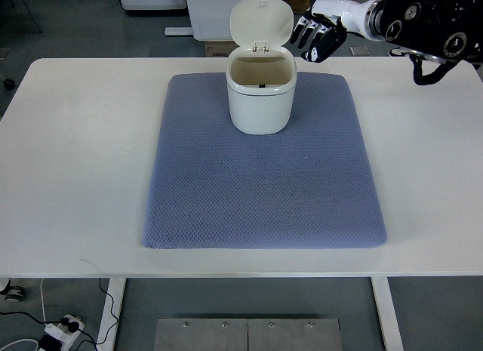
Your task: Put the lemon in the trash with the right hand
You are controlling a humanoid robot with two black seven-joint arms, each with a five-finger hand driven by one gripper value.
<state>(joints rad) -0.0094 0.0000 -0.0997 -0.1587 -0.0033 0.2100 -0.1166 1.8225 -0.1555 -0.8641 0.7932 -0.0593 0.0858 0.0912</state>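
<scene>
While your right hand (pixel 318 35) hovers at two o'clock of the open trash bin (pixel 261 87) | fingers loosely spread, apparently empty | lemon unseen, possibly already binned | next: confirm, then retract.

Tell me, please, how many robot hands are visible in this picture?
1: the right hand, fingers relaxed and empty, hovers above the table near its far edge, right of the open trash bin. The left hand is out of view.

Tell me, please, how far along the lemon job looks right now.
No lemon shows on the mat or table. The bin stands with its lid up. The right hand, beside the bin, holds nothing visible. Possibly the lemon is already inside; the bin's interior does not show it.
</scene>
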